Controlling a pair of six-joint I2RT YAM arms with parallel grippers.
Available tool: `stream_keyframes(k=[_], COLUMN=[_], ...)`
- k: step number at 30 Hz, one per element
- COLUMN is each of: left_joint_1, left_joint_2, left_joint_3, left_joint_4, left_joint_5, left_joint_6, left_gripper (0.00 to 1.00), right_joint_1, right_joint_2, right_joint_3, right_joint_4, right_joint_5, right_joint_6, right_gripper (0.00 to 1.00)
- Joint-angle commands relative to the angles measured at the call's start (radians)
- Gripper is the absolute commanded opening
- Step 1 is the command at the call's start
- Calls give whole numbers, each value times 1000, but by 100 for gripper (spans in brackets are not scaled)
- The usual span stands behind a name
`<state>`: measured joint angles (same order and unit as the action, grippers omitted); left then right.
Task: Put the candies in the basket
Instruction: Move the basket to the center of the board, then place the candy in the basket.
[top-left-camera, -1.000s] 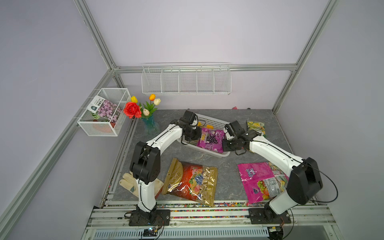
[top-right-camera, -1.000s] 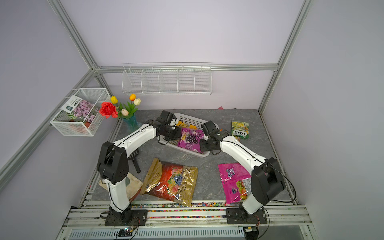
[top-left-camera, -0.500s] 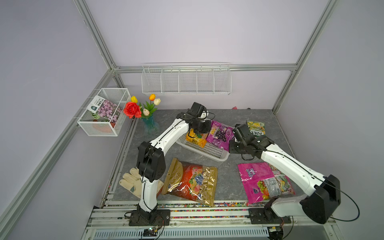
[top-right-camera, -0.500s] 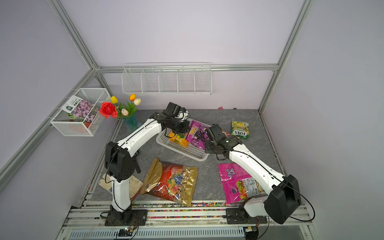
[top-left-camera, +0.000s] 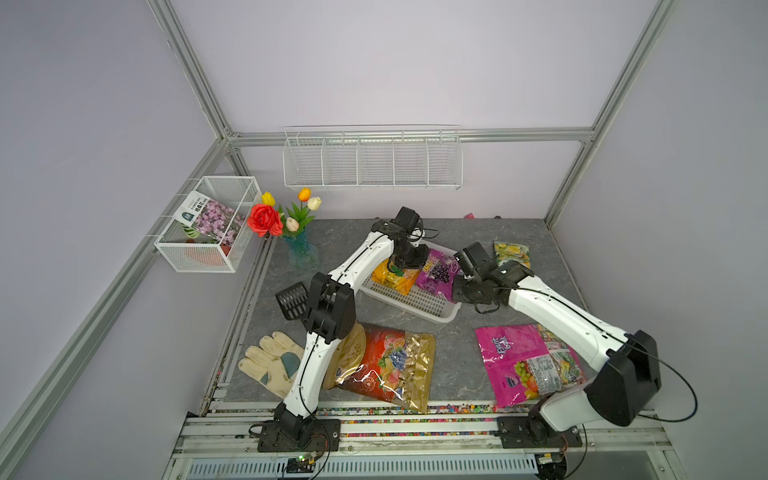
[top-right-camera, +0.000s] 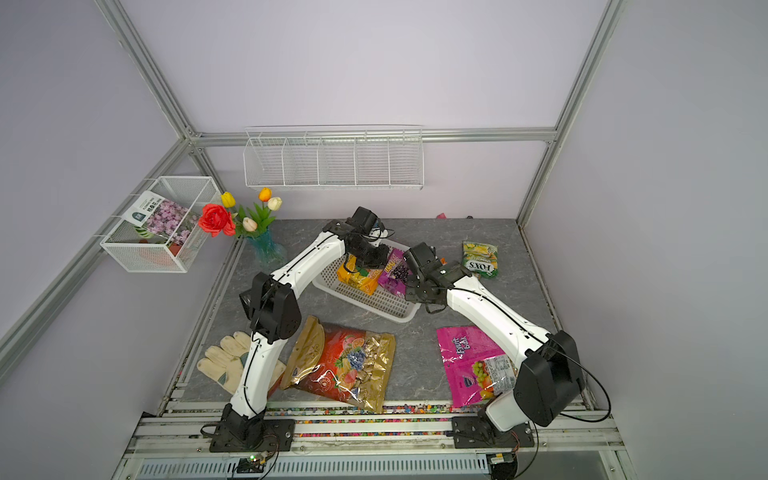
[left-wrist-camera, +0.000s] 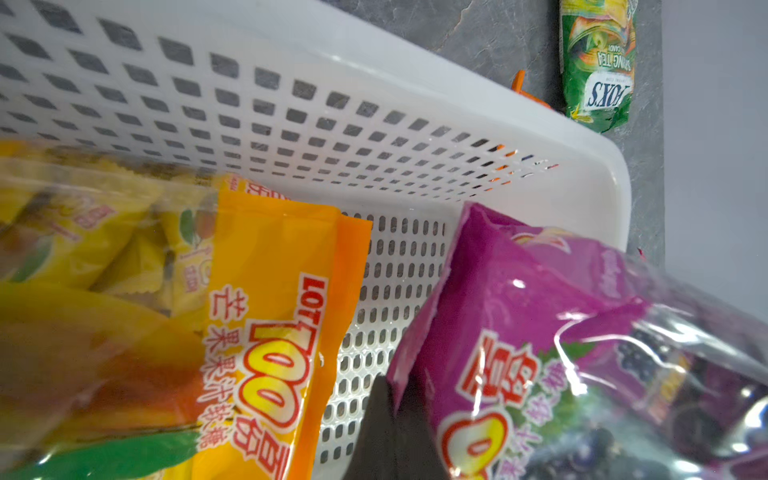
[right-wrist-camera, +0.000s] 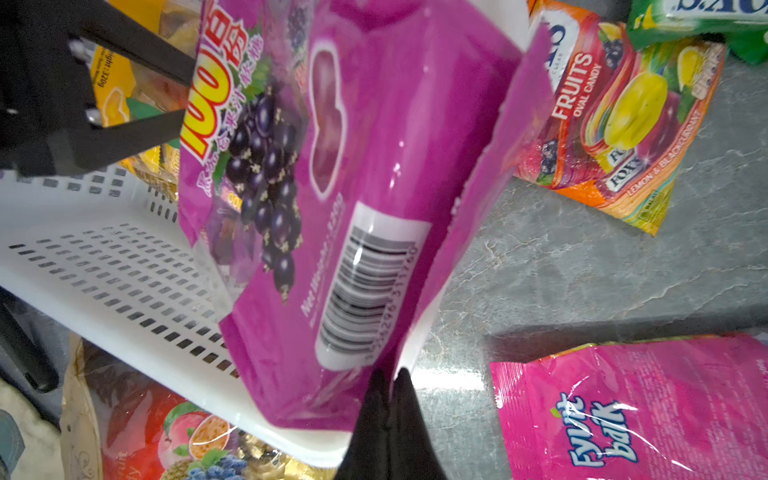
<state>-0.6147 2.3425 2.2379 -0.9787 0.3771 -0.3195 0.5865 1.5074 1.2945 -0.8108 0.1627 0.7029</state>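
Because the purple grape bag (top-left-camera: 438, 274) hangs slanted over the right-end rim of the white basket (top-left-camera: 419, 305), partly outside it, a release now would, I judge, let it slide onto the bench (top-left-camera: 461, 361); a sideways pull could also drag the light basket. The left gripper (left-wrist-camera: 386, 411) is closed on one edge of that bag, and the right gripper (right-wrist-camera: 390, 390) is pinched shut on its bottom seam. The basket, mid-bench toward the far edge, holds the yellow mango bag (top-left-camera: 392, 278). Outside it lie the green FOX'S bag (top-left-camera: 512, 254), orange FOX'S bag (right-wrist-camera: 615, 124), pink Fruit bag (top-left-camera: 528, 365) and gold-and-red bag (top-left-camera: 386, 365). The wire mesh box (top-left-camera: 199, 257) holds a seed packet (top-left-camera: 210, 216).
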Motion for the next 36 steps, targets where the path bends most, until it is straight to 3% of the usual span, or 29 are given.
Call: stream_keyframes(k=[1,13,16,19,23,26,31,36], left_joint_1=[9,26,32,33,35,36,36,36], left_joint_2=[11,85,94,75,25,-25,-123,-228], left_joint_3=[51,77,78,67,36,20,-40,-166], left_joint_4=[-2,16,23,35,66,74,95,118], left_joint_5=[-27,-76,-86,-97,-119,-150,-173,-186], left_joint_6=[33,28,32,26,16,9,-8,-25], left_gripper=[0,0,13,26,34,35,35,36], right_joint_1=[-2,-16,-27,-41,-65,-65,-65,-65], right_joint_2=[20,152,196,226,248,230,211,197], right_joint_3=[17,57,89,94,106,115,169,199], right_joint_4=[14,-1,-37,-39,-63,-79,-174,-225], right_joint_5=[-41,61,96,100,76,90,152,144], right_joint_6=[22,39,36,27,19,-14,-84,-102], right_gripper=[0,0,0,9,18,22,38,44])
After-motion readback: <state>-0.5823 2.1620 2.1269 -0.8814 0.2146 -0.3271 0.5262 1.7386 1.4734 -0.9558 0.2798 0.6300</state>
